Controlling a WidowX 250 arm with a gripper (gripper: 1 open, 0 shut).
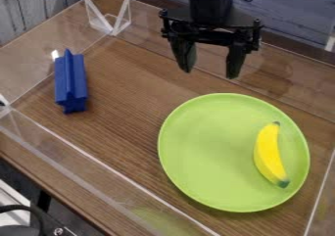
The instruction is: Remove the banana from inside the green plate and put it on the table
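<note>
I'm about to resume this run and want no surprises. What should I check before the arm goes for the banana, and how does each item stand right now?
1. Banana lying inside the green plate, not yet moved: ok.
2. Gripper open and empty: ok.
3. Gripper lined up above the banana: not ok; it hangs over the table beyond the plate's far rim.
4. Bare table beside the plate for setting the banana down: ok.
5. Blue block well away from plate and gripper: ok.
6. Fingers' height above the table: cannot tell from this one view.

No readable text, labels, brands or numbers appear anywhere in view.
</note>
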